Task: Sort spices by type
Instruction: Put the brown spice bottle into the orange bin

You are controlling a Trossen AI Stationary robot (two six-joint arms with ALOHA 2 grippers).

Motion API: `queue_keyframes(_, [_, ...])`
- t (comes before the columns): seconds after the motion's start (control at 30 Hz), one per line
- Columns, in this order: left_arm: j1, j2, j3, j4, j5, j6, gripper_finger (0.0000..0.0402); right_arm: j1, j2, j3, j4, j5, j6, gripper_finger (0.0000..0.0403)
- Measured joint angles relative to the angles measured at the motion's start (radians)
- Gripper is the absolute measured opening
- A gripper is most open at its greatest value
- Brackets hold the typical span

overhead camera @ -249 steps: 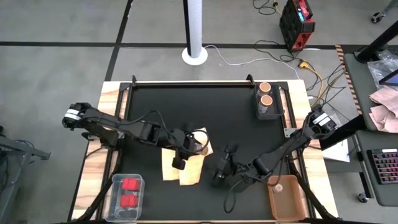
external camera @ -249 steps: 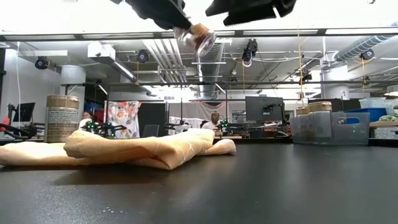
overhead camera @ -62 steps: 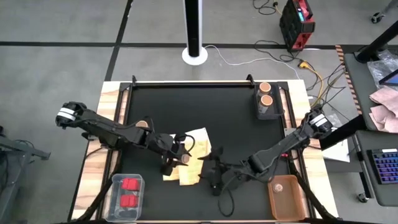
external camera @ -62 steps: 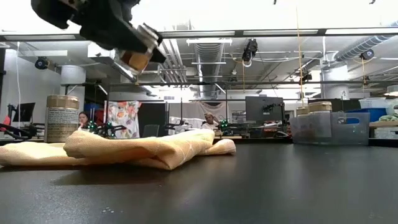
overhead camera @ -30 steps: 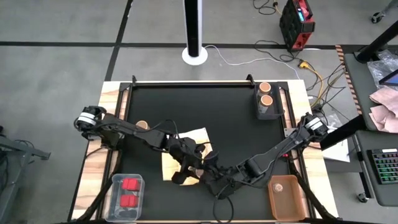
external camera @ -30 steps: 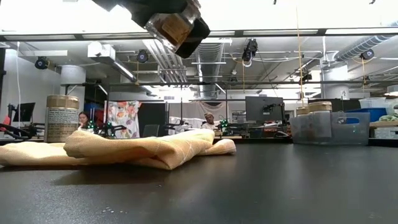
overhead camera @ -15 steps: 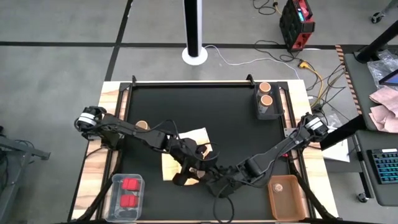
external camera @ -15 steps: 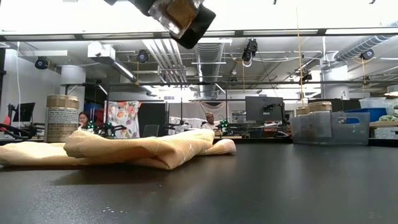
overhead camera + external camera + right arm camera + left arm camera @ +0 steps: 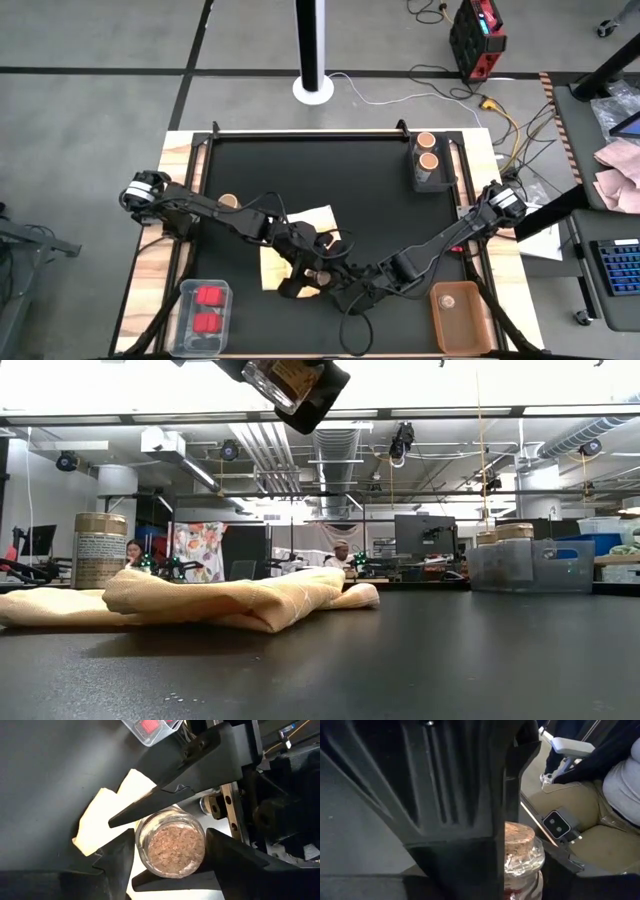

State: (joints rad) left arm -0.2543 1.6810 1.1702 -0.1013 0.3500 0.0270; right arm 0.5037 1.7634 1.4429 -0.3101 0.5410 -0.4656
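Note:
A small glass spice jar (image 9: 170, 845) with a cork top (image 9: 519, 838) hangs high over the folded yellow cloth (image 9: 298, 268), near the table's middle front. Both grippers meet on it. My left gripper (image 9: 520, 870) is shut on the jar, reaching in from the left. My right gripper (image 9: 170, 854) comes from the right, with a finger on either side of the glass body. In the low view the jar (image 9: 287, 378) shows at the top edge with a dark finger (image 9: 322, 402) beside it. My left gripper pinches the jar between its two fingers; one finger (image 9: 190, 765) shows above the glass in the right wrist view. The jar is lifted clear of the cloth and tilted. My right gripper has its two fingers (image 9: 117, 862) against opposite sides of the glass body (image 9: 142, 847), near the jar's base. Its hold lies crosswise to the left gripper's. The jar's cork top faces my right wrist.
Another cork-topped jar (image 9: 228, 201) stands at the far left. A clear bin (image 9: 428, 172) at the back right holds two such jars. A clear tray (image 9: 205, 308) with red blocks sits front left, and a brown bin (image 9: 462, 322) front right. A seated person (image 9: 600, 805) is beyond the table.
The jar has edged up a little in the low view, still held between the two grippers over the cloth.

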Motion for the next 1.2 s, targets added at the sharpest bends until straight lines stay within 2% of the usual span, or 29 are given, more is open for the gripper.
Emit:
queue_keyframes(0.23, [0.000,0.000,0.000,-0.001,0.000,0.013,0.0178,0.000,0.000,0.000,-0.004,-0.004,-0.004,0.0168])
queue_keyframes(0.43, [0.000,0.000,-0.001,0.011,-0.009,0.011,0.0194,-0.002,0.000,0.002,-0.013,0.007,0.019,0.0166])
queue_keyframes(0.63, [-0.001,-0.008,-0.001,0.011,-0.118,0.028,0.0242,-0.002,-0.020,0.002,-0.093,0.013,0.113,0.0166])
queue_keyframes(0.93, [0.002,-0.018,-0.001,0.011,-0.164,0.050,0.0278,-0.002,-0.027,0.107,-0.395,-0.009,0.385,0.0166])
queue_keyframes(1.07, [0.001,-0.033,-0.001,-0.003,-0.248,0.073,0.0279,-0.002,-0.028,0.146,-0.553,-0.066,0.543,0.0166])
queue_keyframes(1.2, [-0.001,-0.060,-0.001,-0.014,-0.257,0.073,0.0279,-0.001,-0.028,0.166,-0.713,-0.151,0.729,0.0166])
